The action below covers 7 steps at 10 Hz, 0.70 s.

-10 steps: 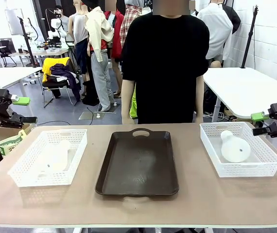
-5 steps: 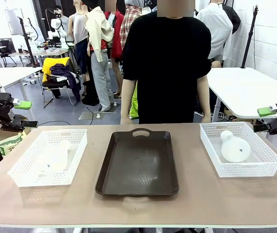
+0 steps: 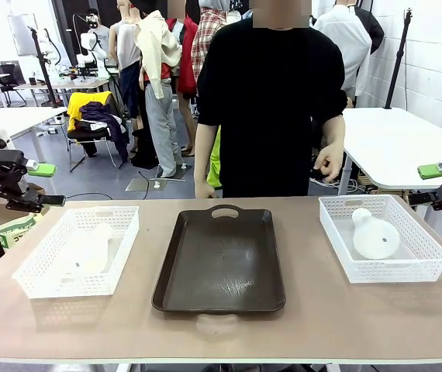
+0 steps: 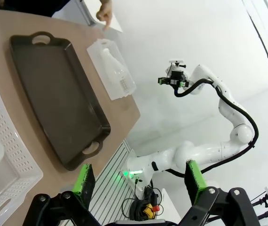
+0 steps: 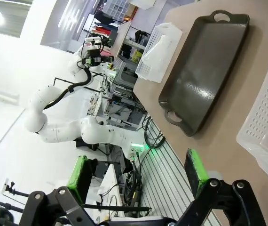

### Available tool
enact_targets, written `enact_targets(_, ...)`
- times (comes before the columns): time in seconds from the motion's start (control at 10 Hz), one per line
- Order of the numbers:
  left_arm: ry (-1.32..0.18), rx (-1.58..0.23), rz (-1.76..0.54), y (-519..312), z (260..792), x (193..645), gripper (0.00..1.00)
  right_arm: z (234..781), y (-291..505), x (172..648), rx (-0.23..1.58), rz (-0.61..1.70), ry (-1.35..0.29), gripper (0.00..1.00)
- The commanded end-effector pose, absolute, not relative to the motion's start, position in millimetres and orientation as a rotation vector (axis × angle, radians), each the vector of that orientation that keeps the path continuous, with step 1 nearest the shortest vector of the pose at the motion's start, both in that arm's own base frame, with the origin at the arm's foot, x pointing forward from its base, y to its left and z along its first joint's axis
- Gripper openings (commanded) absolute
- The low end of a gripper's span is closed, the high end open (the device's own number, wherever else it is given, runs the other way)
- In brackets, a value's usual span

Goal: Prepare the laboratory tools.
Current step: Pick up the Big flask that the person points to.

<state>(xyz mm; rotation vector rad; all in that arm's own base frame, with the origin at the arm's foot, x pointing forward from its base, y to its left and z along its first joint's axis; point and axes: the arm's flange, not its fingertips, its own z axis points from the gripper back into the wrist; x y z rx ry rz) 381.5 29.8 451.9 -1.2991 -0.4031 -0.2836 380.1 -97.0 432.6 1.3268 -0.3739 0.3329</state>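
Two milky-white flasks lie on their sides in baskets. One flask (image 3: 89, 248) is in the left lattice basket (image 3: 35, 267); the other flask (image 3: 374, 235) is in the right lattice basket (image 3: 337, 232). My left gripper (image 3: 49, 184) hovers open off the table's left end, above and beside the left basket. At the far right, my right gripper (image 3: 426, 184) hangs open, level with the right basket's back corner. In the left wrist view the open left gripper (image 4: 139, 183) holds nothing, and the far flask (image 4: 113, 66) shows. The open right gripper (image 5: 137, 176) is empty too.
A dark brown tray with handles (image 3: 219, 260) lies in the middle of the table between the baskets. A person in a black shirt stands at the far edge, one hand (image 3: 329, 163) raised above the right basket's back side. White tables and chairs stand behind.
My right gripper has drawn right and up, away from the right basket. My left gripper has shifted slightly right and down. The person's hand on the right has risen.
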Motion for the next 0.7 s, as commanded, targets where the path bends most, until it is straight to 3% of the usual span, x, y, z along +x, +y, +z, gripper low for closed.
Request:
enact_targets(0.0,-0.387,-1.328,-0.28,32.7,449.4,379.7,1.0,430.5,-95.1,379.3,1.334,0.332,-0.376,1.0)
enact_targets(0.6,-0.387,-1.328,-0.28,32.7,449.4,379.7,1.0,430.5,-95.1,379.3,1.334,0.332,-0.376,1.0)
